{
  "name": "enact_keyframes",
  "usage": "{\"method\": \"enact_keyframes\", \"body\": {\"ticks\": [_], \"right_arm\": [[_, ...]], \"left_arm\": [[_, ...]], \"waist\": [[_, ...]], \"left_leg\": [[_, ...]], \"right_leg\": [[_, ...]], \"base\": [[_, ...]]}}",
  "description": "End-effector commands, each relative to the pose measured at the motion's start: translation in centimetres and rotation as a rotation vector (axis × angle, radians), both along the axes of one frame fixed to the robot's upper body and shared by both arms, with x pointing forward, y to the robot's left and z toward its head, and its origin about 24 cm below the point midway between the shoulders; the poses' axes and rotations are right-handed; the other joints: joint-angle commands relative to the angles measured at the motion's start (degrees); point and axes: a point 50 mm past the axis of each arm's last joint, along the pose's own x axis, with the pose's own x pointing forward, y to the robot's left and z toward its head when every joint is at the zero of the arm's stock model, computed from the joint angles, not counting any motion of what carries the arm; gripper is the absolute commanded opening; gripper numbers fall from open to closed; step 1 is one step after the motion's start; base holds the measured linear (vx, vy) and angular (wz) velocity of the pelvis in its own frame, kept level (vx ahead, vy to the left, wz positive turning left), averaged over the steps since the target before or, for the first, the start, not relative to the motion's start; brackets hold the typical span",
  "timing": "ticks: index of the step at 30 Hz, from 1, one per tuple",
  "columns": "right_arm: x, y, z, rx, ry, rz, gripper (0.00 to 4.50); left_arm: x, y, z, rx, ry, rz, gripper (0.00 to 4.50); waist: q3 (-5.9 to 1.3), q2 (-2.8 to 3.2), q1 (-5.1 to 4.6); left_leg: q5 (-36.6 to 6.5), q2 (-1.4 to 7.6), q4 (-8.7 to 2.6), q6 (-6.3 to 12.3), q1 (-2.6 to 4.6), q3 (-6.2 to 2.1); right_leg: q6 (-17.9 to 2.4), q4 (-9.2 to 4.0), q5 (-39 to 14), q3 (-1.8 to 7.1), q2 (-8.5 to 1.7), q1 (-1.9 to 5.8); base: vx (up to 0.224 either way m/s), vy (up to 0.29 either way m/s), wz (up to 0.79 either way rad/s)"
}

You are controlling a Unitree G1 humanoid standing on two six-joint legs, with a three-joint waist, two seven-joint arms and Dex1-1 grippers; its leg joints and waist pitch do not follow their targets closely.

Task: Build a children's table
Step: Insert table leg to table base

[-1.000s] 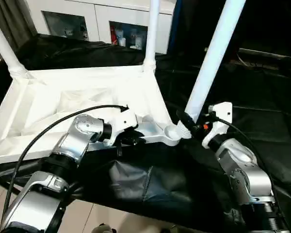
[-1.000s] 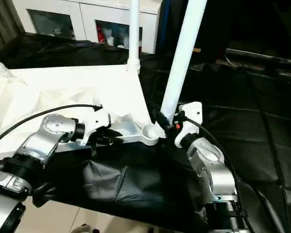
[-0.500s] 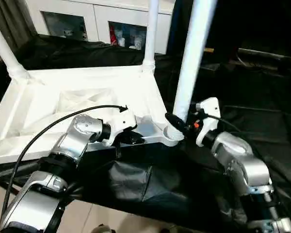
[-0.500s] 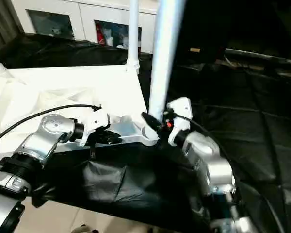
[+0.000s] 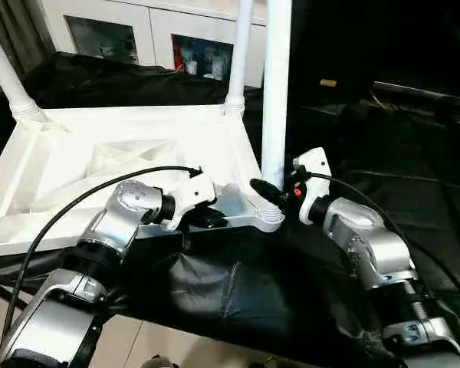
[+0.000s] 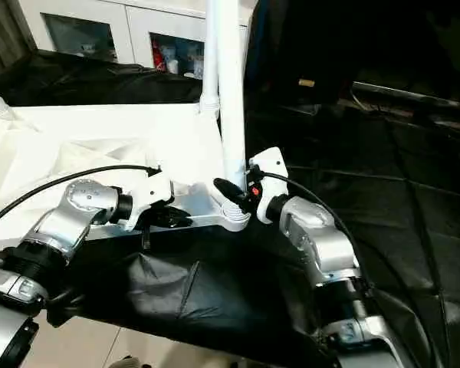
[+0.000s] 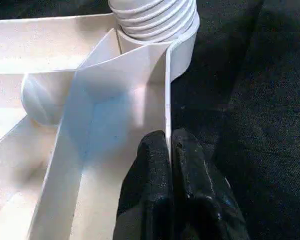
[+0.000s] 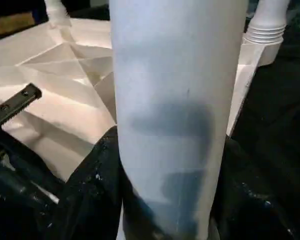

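The white plastic rectangular tabletop (image 5: 138, 153) lies upside down, ribbed underside up, across the left and middle of the head view on a black cloth-covered table (image 5: 414, 153); two long white tapered legs already stand in its far corners, one at upper left (image 5: 4, 69) and one at top centre (image 5: 239, 54). The third white round leg (image 5: 276, 92) stands nearly upright in the near-right round corner socket (image 5: 270, 218), just right of centre; honestly I can't tell if it's fully home or only resting in the mouth. The right gripper (image 5: 272, 193) has its black fingers clenched around that leg low down, right above the socket; the left gripper (image 5: 208, 218), lower centre, pinches the thin white rim wall of the top between closed fingers (image 7: 155, 175).

Stuff that could bite, imo: if the leg is pushed or twisted while slightly off-axis it could bind or cross-thread on those ridges at its base; the left pinch is on a thin edge, so the top could slip and slide on the cloth; letting go too early may let the leg topple toward the white glass-door cabinet (image 5: 138, 31) at the top.
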Motion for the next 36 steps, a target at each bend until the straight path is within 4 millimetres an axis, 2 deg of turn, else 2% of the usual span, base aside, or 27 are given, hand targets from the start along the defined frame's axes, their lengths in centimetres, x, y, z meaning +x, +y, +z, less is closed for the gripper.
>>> {"method": "enact_keyframes", "body": {"ticks": [1,4,8,9,10,11,12,13,14,16,17,18,20,22,25,26,28,29,31,36], "right_arm": [[-0.1,-0.3,-1.3,0.049,0.072,-0.020,1.90],[-0.2,-0.4,-1.5,0.098,0.081,-0.031,1.90],[-0.8,-0.8,-2.6,0.174,0.112,-0.059,1.90],[-1.0,-0.8,-2.8,0.186,0.117,-0.062,1.90],[-1.2,-0.9,-3.3,0.209,0.124,-0.076,1.90],[-1.4,-0.9,-3.7,0.225,0.129,-0.087,1.90],[-1.5,-1.0,-4.1,0.247,0.133,-0.105,1.90],[-1.6,-1.1,-4.4,0.257,0.136,-0.118,1.90],[-1.7,-1.1,-4.6,0.263,0.138,-0.128,1.90],[-1.8,-1.1,-4.9,0.275,0.137,-0.140,1.90],[-1.9,-1.2,-5.3,0.293,0.133,-0.160,1.90],[-2.1,-1.2,-5.7,0.321,0.127,-0.182,1.89],[-2.2,-1.2,-5.9,0.334,0.124,-0.191,1.89],[-2.6,-1.1,-6.5,0.345,0.118,-0.202,1.89],[-3.2,-0.8,-7.3,0.351,0.099,-0.206,1.89],[-3.5,-0.7,-7.6,0.357,0.095,-0.217,1.89],[-4.0,-0.8,-8.2,0.354,0.089,-0.236,1.89],[-4.2,-0.8,-8.4,0.352,0.086,-0.237,1.89],[-4.6,-0.9,-8.8,0.349,0.078,-0.242,1.89],[-4.8,-1.4,-8.9,0.312,0.037,-0.272,1.89]], "left_arm": [[0.2,0.1,0.1,-0.014,-0.003,0.010,0.00],[0.2,0.1,0.1,-0.012,-0.006,0.011,0.00],[0.3,0.2,0.2,-0.012,-0.016,0.017,0.00],[0.3,0.2,0.2,-0.013,-0.017,0.018,0.00],[0.4,0.3,0.3,-0.013,-0.020,0.020,0.00],[0.4,0.3,0.3,-0.013,-0.021,0.022,0.00],[0.4,0.3,0.3,-0.013,-0.023,0.024,0.00],[0.4,0.3,0.3,-0.012,-0.024,0.025,0.00],[0.4,0.4,0.4,-0.012,-0.025,0.026,0.00],[0.4,0.4,0.4,-0.012,-0.026,0.028,0.00],[0.5,0.5,0.4,-0.012,-0.026,0.031,0.00],[0.5,0.7,0.4,-0.010,-0.027,0.034,0.00],[0.5,0.7,0.4,-0.008,-0.028,0.035,0.00],[0.6,0.9,0.4,-0.004,-0.030,0.038,0.00],[0.7,1.1,0.6,0.000,-0.034,0.041,0.00],[0.7,1.2,0.6,0.002,-0.036,0.042,0.00],[0.8,1.3,0.7,0.004,-0.041,0.044,0.00],[0.8,1.3,0.7,0.005,-0.042,0.045,0.00],[0.9,1.4,0.8,0.007,-0.046,0.048,0.00],[1.1,1.4,0.9,0.009,-0.051,0.051,0.00]], "waist": [[-3.52,-0.05,0.29],[-3.58,0.02,0.25],[-3.65,0.49,0.42],[-3.59,0.38,0.34],[-3.63,0.91,0.51],[-3.60,0.66,0.39],[-3.66,0.84,0.48],[-3.62,0.77,0.46],[-3.62,1.13,0.48],[-3.62,1.03,0.48],[-3.77,1.72,0.49],[-3.74,1.88,0.56],[-3.70,1.64,0.50],[-3.67,2.17,0.52],[-3.66,2.35,0.47],[-3.63,2.68,0.45],[-3.60,2.54,0.36],[-3.56,2.92,0.38],[-3.49,2.72,0.29],[-3.42,2.86,0.29]], "left_leg": [[-5.24,1.88,-4.26,1.39,-0.14,-0.19],[-5.23,1.94,-4.26,1.39,-0.07,-0.17],[-5.14,1.93,-4.27,1.44,-0.14,-0.26],[-5.41,1.96,-4.34,1.33,-0.11,-0.25],[-5.74,1.92,-4.32,1.17,-0.04,-0.29],[-6.54,1.97,-4.37,1.02,-0.06,-0.25],[-6.88,1.99,-4.38,0.84,-0.02,-0.26],[-7.06,1.97,-4.40,0.84,-0.08,-0.28],[-7.18,1.96,-4.46,0.72,0.00,-0.32],[-7.35,1.95,-4.49,0.66,0.02,-0.33],[-7.71,1.99,-4.44,0.46,0.08,-0.32],[-8.46,1.95,-4.47,0.30,0.05,-0.41],[-8.83,1.92,-4.55,0.35,0.04,-0.41],[-9.29,1.97,-4.58,0.24,0.00,-0.47],[-10.10,2.00,-4.75,0.14,-0.03,-0.61],[-10.51,1.95,-4.71,0.19,0.00,-0.57],[-11.36,1.97,-4.81,0.11,0.03,-0.60],[-11.59,1.96,-4.85,0.05,0.03,-0.65],[-12.58,2.00,-4.94,0.16,0.07,-0.64],[-13.31,2.06,-5.06,0.28,0.16,-0.66]], "right_leg": [[-11.97,-4.18,-7.44,2.74,-4.57,3.18],[-12.36,-4.11,-6.43,2.72,-4.52,3.14],[-13.21,-3.93,-4.40,2.71,-4.55,3.29],[-13.28,-4.01,-4.60,2.64,-4.49,3.25],[-13.41,-4.02,-4.72,2.67,-4.58,3.24],[-13.48,-4.15,-5.25,2.69,-4.59,3.22],[-13.61,-4.19,-5.14,2.69,-4.62,3.23],[-13.70,-4.14,-5.11,2.70,-4.60,3.24],[-13.96,-4.17,-4.91,2.66,-4.53,3.19],[-14.06,-4.17,-4.92,2.62,-4.47,3.24],[-14.33,-4.18,-4.20,2.64,-4.59,3.17],[-14.61,-4.12,-4.20,2.64,-4.61,3.20],[-14.74,-4.17,-4.32,2.61,-4.47,3.30],[-14.94,-4.21,-4.20,2.61,-4.58,3.24],[-15.08,-4.23,-4.46,2.54,-4.54,3.36],[-15.15,-4.31,-4.70,2.58,-4.51,3.24],[-15.01,-4.46,-5.70,2.60,-4.50,3.26],[-15.08,-4.46,-5.91,2.62,-4.52,3.26],[-15.02,-4.63,-6.96,2.63,-4.47,3.22],[-14.92,-4.82,-8.17,2.64,-4.48,3.08]], "base": [[0.000,0.000,0.00],[0.000,0.000,0.00],[0.000,0.000,0.00],[0.000,0.000,0.00],[0.000,0.000,0.00],[0.000,0.000,0.00],[0.000,0.000,0.00],[0.000,0.000,0.00],[0.000,0.000,0.00],[0.000,0.000,0.00],[0.000,0.000,0.00],[0.000,0.000,0.00],[0.000,0.000,0.00],[0.000,0.000,0.00],[0.000,0.000,0.00],[0.000,0.000,0.00],[0.000,0.000,0.00],[0.000,0.000,0.00],[0.000,0.000,0.00],[0.000,0.000,0.00]]}}
